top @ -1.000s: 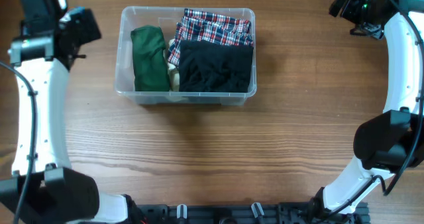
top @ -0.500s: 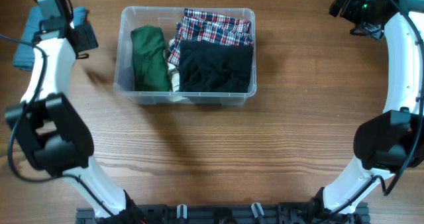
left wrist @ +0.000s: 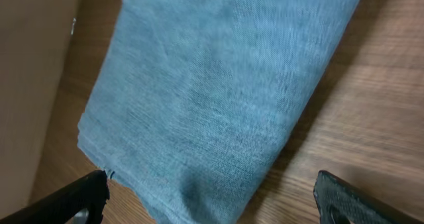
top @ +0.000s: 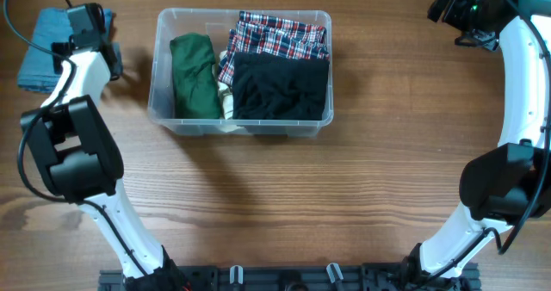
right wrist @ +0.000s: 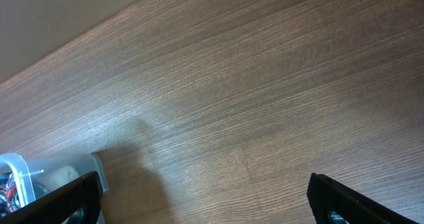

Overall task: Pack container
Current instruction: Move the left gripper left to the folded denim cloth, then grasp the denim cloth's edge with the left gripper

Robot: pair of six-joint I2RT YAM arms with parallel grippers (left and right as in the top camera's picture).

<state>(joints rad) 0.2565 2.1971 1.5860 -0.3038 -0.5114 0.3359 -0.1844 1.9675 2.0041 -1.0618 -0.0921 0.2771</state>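
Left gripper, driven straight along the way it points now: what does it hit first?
Most likely the folded light-blue fabric piece. In the wrist view it fills the space ahead of the open left gripper, lying on the wooden table. How far above it the gripper is cannot be told.

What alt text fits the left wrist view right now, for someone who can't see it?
A folded light-blue cloth lies on the wooden table, filling most of the frame from upper right to lower left. The dark tips of the open jaws show in the two bottom corners, with the cloth's near end between them.
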